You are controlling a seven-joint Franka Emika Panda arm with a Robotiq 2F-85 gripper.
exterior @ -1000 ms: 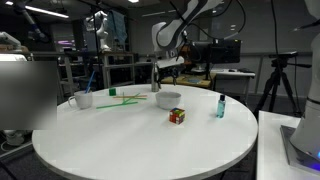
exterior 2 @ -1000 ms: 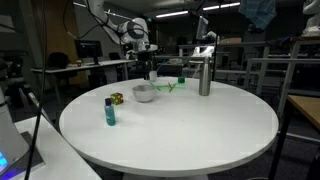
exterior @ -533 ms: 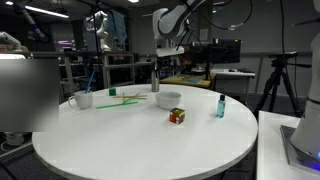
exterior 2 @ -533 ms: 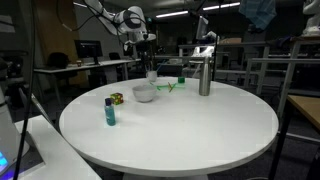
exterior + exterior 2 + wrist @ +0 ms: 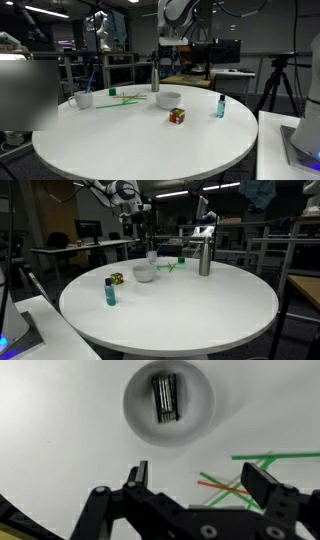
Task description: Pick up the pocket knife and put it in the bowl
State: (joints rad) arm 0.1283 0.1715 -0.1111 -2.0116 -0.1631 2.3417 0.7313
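Note:
The dark pocket knife (image 5: pixel 164 400) lies inside the small white bowl (image 5: pixel 195 422) in the wrist view. The bowl stands on the round white table in both exterior views (image 5: pixel 168 99) (image 5: pixel 145 273); the knife is not visible there. My gripper (image 5: pixel 200 475) is open and empty, high above the table and well clear of the bowl. It hangs above the bowl in both exterior views (image 5: pixel 170 45) (image 5: pixel 135 215).
A multicoloured puzzle cube (image 5: pixel 177 116) and a teal bottle (image 5: pixel 220 106) stand near the bowl. Green and orange sticks (image 5: pixel 250 472) lie beside it. A white cup with a blue item (image 5: pixel 84 98) and a metal cylinder (image 5: pixel 204 255) are on the table.
My gripper has risen straight up from just above the bowl to well above it. The bowl and other objects have not moved.

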